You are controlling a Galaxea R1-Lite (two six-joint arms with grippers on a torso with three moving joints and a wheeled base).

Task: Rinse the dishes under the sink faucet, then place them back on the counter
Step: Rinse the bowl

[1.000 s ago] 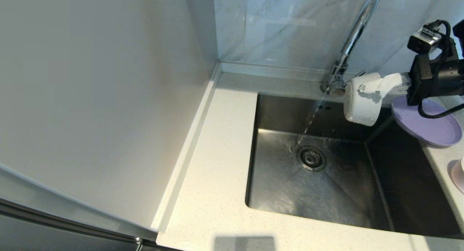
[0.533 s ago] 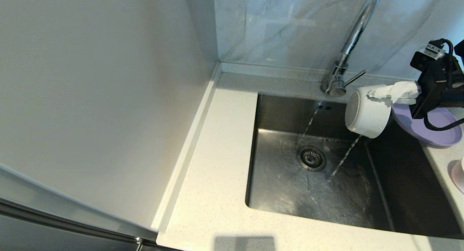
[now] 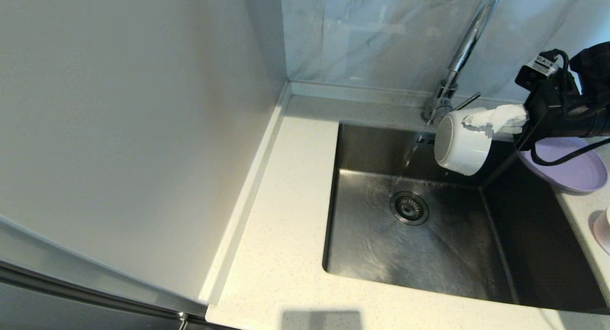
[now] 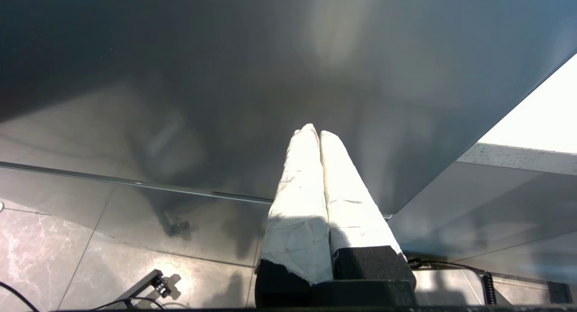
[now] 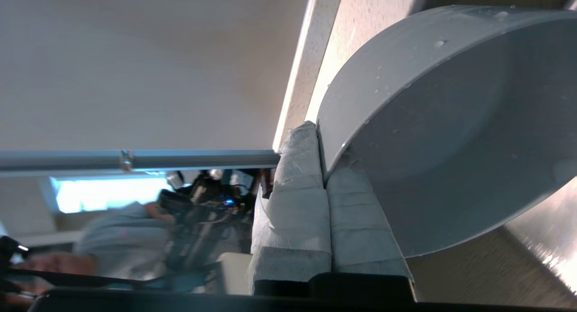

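Observation:
My right gripper (image 3: pixel 472 121) is shut on the rim of a pale, near-white bowl (image 3: pixel 460 144), holding it on its side above the back right of the sink with the mouth facing right. In the right wrist view the gripper (image 5: pixel 319 138) pinches the wet bowl (image 5: pixel 451 122) wall between its wrapped fingers. The chrome faucet (image 3: pixel 464 44) runs a thin stream just left of the bowl's base. The lilac plate (image 3: pixel 574 170) lies on the counter (image 3: pixel 286 201) right of the sink. My left gripper (image 4: pixel 317 132) is parked, shut and empty, out of the head view.
The steel sink basin (image 3: pixel 429 258) has a round drain (image 3: pixel 409 208) and wet streaks. A grey panel stands along the counter's left side. A pale pink round item (image 3: pixel 601 230) sits at the right edge, cut off. The faucet lever (image 3: pixel 466 101) points up and to the right.
The right gripper carried the bowl up and to the left, closer to the stream. Half a second ago water poured out of the tipped bowl; now none falls from it.

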